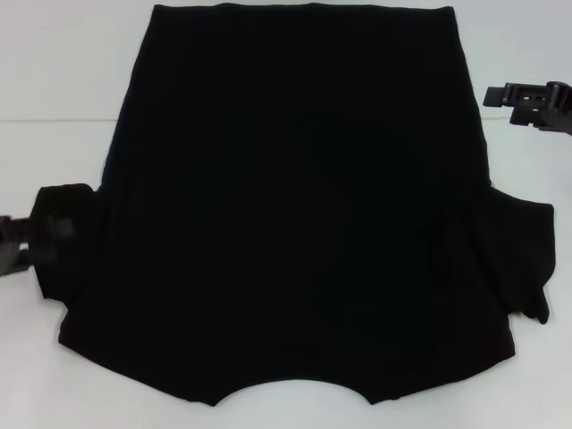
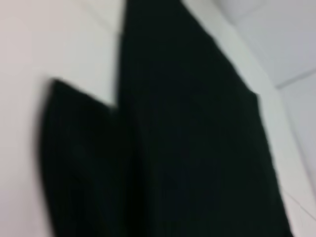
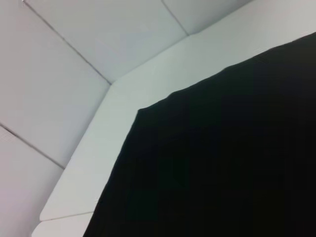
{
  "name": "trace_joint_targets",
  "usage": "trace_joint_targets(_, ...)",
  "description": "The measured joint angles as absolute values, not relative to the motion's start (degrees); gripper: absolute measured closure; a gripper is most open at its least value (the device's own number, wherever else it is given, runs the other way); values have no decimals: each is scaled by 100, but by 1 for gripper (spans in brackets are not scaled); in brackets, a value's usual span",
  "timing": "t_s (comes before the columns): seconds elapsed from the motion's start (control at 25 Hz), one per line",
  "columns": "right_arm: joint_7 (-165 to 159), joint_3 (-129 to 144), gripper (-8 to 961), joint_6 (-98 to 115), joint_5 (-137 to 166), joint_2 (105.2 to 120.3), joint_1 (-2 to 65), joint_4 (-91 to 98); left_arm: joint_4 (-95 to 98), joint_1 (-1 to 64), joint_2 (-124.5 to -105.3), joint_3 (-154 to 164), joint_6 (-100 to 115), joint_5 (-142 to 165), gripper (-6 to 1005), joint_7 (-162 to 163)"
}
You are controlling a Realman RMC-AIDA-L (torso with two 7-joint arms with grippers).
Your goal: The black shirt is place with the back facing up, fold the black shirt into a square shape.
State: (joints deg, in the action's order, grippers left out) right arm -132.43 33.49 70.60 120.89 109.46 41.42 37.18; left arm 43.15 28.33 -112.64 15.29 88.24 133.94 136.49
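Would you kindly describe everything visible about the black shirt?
The black shirt is plain, soft-looking cloth with no print, spread flat on the white table. Its curved neckline lies nearest the robot and its straight hem farthest. Both short sleeves stick out sideways. The left gripper is at the left sleeve; the right gripper hovers clear of it.

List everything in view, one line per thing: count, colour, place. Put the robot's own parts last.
black shirt: one, solid black, spread flat across the middle of the table, neckline toward the robot, hem at the far side, a short sleeve sticking out on each side.
table: one, white, under the shirt.
left gripper: one, black, at the shirt's left sleeve, low over the table edge of the view.
right gripper: one, black, beside the shirt's far right corner, apart from the cloth.
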Motion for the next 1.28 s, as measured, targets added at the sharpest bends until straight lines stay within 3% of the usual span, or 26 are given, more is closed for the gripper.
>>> trace_joint_targets(0.08, -13314, 3349, 178, 7086, 12117, 10940, 4140, 3755, 4314, 2807, -11259, 1432, 8738, 13564, 420, 13734)
trace_joint_targets(0.76, -13359, 3330, 179, 7064, 12121, 10946, 4057, 3719, 4144, 2844, -11357, 1929, 7523, 13973, 485, 13425)
trace_joint_targets(1.28, -13371, 3271, 179, 7082, 12092, 10939, 4059, 3717, 3913, 2981, -11430, 2052, 7099, 13974, 628, 13421)
